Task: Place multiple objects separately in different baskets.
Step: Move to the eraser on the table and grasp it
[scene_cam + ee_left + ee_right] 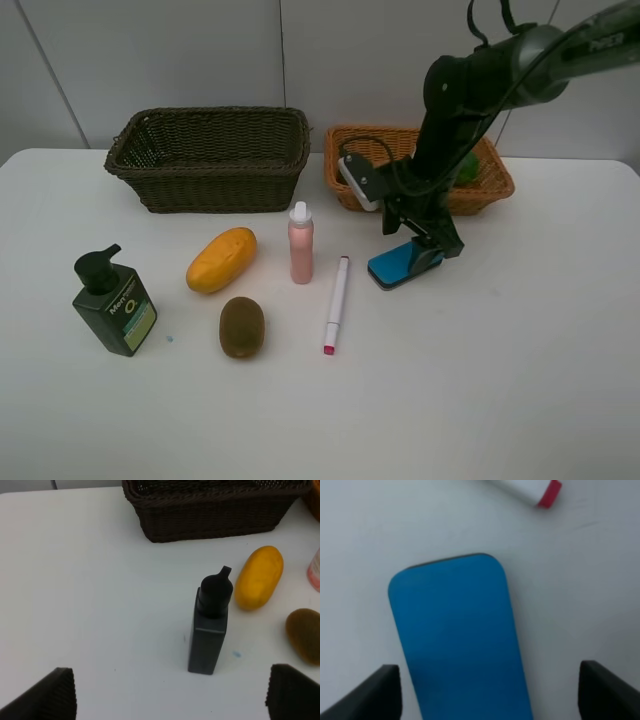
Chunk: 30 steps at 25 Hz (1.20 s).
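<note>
The dark basket (208, 158) sits at the upper left of the high view, and the orange basket (490, 188) sits at the upper right. The left hand (170, 700) is wide open short of the green bottle (115, 305) at the lower left. The right hand (487, 692) hangs low over the blue eraser (452, 630), just right of the middle. Its fingers are apart, one on each side (not touching it yet). I think it should go straight down, keep the eraser in the middle, squeeze gently, and stay off the marker (337, 303).
</note>
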Available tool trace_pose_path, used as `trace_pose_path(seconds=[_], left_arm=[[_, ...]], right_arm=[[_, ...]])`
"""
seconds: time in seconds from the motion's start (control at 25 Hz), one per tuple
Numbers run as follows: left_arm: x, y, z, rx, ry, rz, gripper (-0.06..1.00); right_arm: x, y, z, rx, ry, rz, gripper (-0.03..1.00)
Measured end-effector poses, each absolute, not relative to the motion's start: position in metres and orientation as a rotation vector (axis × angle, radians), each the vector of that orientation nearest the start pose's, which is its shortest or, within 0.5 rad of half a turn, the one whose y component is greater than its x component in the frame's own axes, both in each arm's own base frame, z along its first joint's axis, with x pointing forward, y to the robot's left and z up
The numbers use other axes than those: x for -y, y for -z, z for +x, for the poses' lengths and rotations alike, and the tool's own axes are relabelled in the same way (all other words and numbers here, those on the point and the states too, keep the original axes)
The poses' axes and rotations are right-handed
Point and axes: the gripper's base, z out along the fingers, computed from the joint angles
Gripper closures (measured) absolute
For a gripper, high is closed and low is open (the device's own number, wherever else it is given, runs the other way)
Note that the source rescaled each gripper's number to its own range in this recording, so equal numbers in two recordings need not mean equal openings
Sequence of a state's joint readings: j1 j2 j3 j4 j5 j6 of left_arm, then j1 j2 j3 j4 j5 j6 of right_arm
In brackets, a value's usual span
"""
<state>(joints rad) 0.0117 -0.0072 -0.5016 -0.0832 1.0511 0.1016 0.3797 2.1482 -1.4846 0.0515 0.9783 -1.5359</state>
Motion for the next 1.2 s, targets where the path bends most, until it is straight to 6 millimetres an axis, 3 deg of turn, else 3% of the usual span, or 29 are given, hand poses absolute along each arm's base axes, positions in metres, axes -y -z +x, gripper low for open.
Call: trace_pose_path(seconds=[0.48, 1.04, 1.2], left_arm=[[0.007, -0.279, -0.006, -2.021, 0.027, 0.095, -0.06], [0.007, -0.279, -0.006, -2.021, 0.027, 0.095, -0.06], [0.007, -0.279, -0.006, -2.021, 0.027, 0.095, -0.06]], right_arm=[[-0.155, -0.125, 0.378, -1.831, -0.063, -2.533, 0.14], [-0.156, -0.107, 0.379, -1.848, -0.091, -2.550, 0.14], [-0.156, -0.107, 0.380, -1.845, -0.085, -2.546, 0.22]])
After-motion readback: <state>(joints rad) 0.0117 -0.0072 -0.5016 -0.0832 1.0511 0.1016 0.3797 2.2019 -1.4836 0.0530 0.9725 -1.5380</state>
